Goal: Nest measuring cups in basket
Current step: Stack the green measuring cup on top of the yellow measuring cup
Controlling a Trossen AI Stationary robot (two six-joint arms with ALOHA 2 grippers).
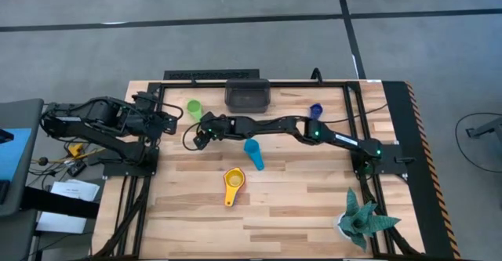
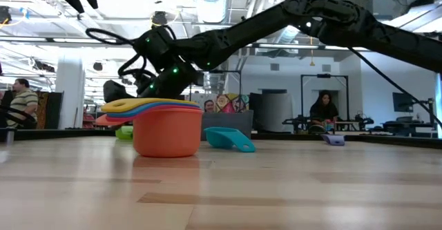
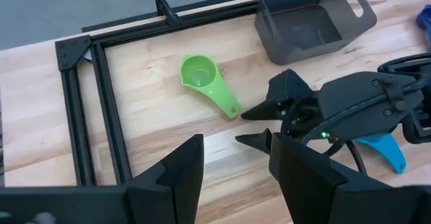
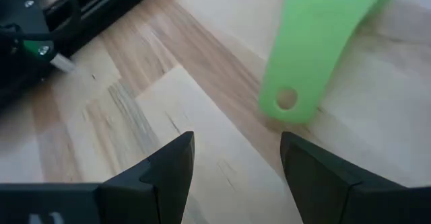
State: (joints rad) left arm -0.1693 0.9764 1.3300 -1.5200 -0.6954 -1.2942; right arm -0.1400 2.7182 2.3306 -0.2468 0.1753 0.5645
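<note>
Pale blond wood on the counter [image 1: 298,214], streaked with darker grain, and a black frame [image 1: 259,84] runs around it. Orange-and-black hazard stripes mark the right edge [image 1: 417,120]. Bright lime green on the cup [image 3: 202,76] near the dark grey basket [image 3: 310,19]. Light blue cup [image 1: 254,154] mid-counter, a dark blue cup [image 1: 316,110] further back. The stack [image 2: 166,123] shows yellow on top, thin blue and red rims under it, orange at the bottom. Both arms are black, the right one [image 1: 298,128] dotted with green lights. A teal spiky plant [image 1: 362,220] sits in the corner.
</note>
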